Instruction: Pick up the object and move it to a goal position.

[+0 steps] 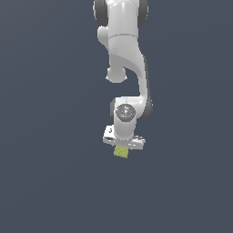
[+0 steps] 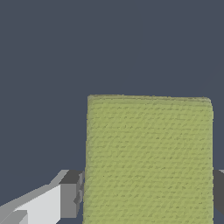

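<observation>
The object [image 1: 121, 152] is a small yellow-green textured block, seen just under the white hand of my arm in the exterior view. In the wrist view the block [image 2: 148, 162] fills the gap between my two fingers. One grey finger pad [image 2: 71, 194] touches one side of it and the other pad [image 2: 218, 190] touches the opposite side. My gripper [image 1: 122, 147] points straight down and is shut on the block. I cannot tell whether the block rests on the floor or hangs above it. No goal marker shows.
A plain dark grey-blue floor [image 1: 45, 182] lies all around the arm. The white arm [image 1: 125, 54] reaches down from the exterior view's top centre. No other objects show.
</observation>
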`<action>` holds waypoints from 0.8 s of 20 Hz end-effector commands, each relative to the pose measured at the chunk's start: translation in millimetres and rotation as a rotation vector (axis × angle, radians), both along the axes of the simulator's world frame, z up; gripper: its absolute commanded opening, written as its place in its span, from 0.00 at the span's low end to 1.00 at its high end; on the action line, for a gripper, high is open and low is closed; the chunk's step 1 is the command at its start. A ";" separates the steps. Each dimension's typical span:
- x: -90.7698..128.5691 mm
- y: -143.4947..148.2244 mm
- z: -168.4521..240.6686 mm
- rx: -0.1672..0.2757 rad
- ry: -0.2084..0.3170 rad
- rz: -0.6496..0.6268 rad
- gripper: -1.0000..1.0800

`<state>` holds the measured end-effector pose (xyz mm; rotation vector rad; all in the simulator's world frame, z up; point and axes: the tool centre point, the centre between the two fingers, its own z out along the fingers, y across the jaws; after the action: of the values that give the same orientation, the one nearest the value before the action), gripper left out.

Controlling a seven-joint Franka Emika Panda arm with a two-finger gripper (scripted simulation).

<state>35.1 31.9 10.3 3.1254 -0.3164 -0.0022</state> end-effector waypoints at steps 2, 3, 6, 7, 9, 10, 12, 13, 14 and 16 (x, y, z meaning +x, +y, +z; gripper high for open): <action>0.6 -0.1 -0.6 0.000 -0.001 0.000 0.00; 0.6 -0.1 -0.6 0.000 -0.001 0.000 0.00; 0.6 -0.1 -0.6 0.000 -0.001 0.000 0.00; 0.6 -0.1 -0.6 0.000 -0.001 0.000 0.00; 0.1 0.0 0.0 0.000 0.000 0.000 0.00; 0.1 0.2 0.3 0.000 0.000 0.000 0.00; 0.4 1.5 3.0 0.000 0.000 0.000 0.00; 0.6 2.7 5.3 0.000 0.000 0.000 0.00; 0.8 4.3 8.2 0.000 0.000 0.000 0.00; 1.5 8.4 16.3 0.000 0.000 0.000 0.00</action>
<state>35.1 36.9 19.7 3.1247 -0.3173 -0.0063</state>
